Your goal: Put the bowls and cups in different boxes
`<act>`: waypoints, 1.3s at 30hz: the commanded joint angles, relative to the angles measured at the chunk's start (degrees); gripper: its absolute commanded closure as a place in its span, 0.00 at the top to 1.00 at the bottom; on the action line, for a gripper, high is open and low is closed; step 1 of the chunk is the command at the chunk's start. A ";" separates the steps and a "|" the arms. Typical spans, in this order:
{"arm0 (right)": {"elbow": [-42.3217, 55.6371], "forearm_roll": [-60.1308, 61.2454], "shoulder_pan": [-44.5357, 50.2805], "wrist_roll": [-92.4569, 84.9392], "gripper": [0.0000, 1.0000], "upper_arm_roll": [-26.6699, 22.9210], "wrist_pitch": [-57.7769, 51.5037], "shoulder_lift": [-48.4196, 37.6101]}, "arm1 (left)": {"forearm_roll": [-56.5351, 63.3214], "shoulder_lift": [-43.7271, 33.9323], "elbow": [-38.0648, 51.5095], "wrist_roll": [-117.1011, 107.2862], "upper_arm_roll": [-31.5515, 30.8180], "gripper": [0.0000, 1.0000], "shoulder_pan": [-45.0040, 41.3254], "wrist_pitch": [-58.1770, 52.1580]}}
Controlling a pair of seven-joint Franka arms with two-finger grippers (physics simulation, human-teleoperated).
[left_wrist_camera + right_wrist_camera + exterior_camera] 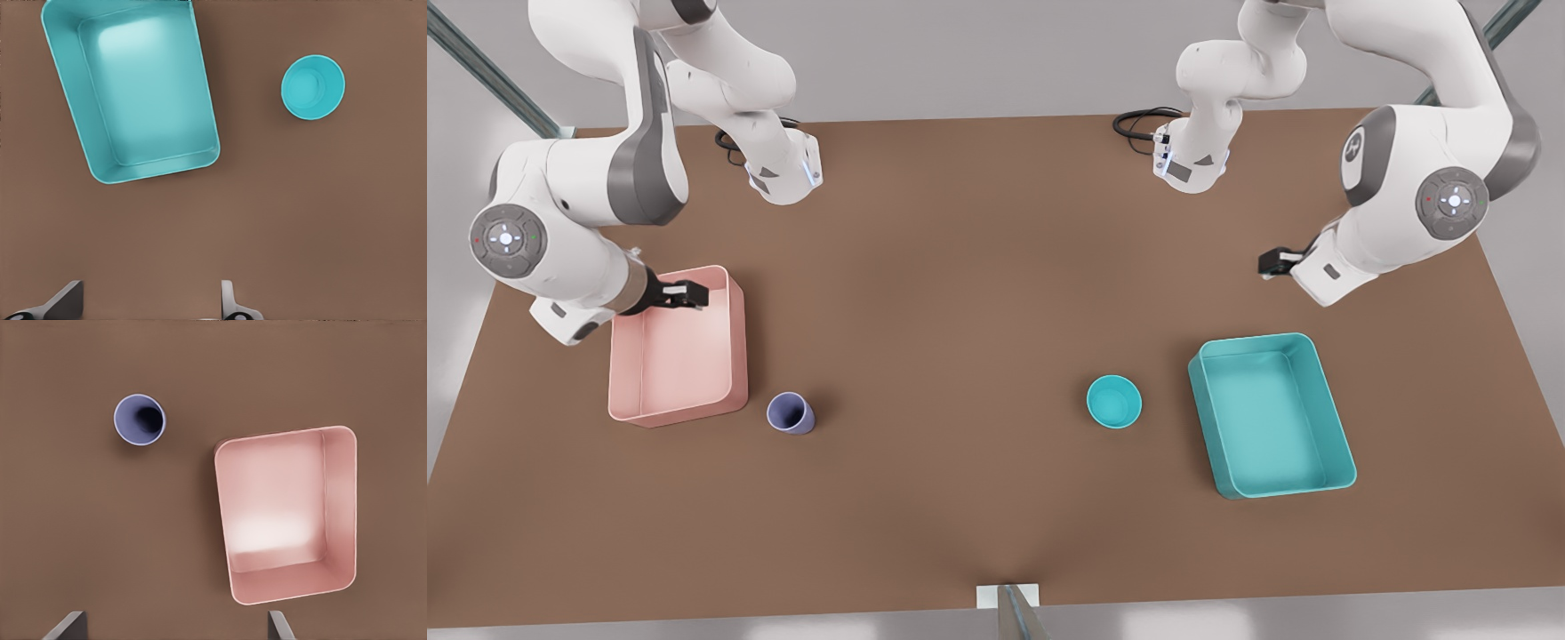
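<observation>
The teal bowl [1113, 401] [312, 87] stands upright on the brown table, just left of the teal box [1267, 418] [143, 93] in the front view. The lavender cup [790, 413] [139, 419] stands beside the near right corner of the pink box [680, 364] [280, 500]. Both boxes hold nothing. My left gripper [1272, 263] [147, 308] hovers open, high above the table behind the teal box. My right gripper [687, 294] [173, 628] hovers open over the pink box's far edge. Neither holds anything.
The brown table [960, 293] stretches wide between the two boxes. Both arm bases [787, 173] [1192, 160] with black cables sit at the far edge. A small white bracket [1009, 596] marks the middle of the near edge.
</observation>
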 commanded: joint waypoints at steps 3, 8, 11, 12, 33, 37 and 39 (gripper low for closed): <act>3.76 -0.01 0.09 0.83 1.00 0.06 2.08 4.74 | 0.17 0.66 0.11 -0.32 -0.11 1.00 -0.73 2.02; 6.31 1.66 3.70 4.88 1.00 0.68 26.69 22.32 | 2.28 30.36 22.00 -7.27 -1.78 1.00 -14.96 11.50; 5.70 1.75 4.49 5.05 1.00 0.68 30.47 25.22 | 5.71 34.76 19.54 -10.95 0.33 1.00 -21.03 21.88; 5.26 1.92 4.14 5.05 1.00 0.68 32.05 26.54 | 6.32 34.85 18.22 -16.30 0.33 1.00 -21.38 24.34; -10.91 4.91 0.62 5.05 1.00 0.85 39.61 24.69 | 9.49 39.51 4.86 -22.65 0.07 1.00 -25.60 37.70; -10.65 5.17 0.27 4.97 1.00 0.76 40.76 26.98 | 9.49 41.18 4.86 -22.73 0.15 1.00 -25.60 38.49; -10.12 5.17 0.36 5.05 1.00 0.76 40.85 28.30 | 9.49 41.44 4.86 -22.73 0.24 0.84 -25.60 38.41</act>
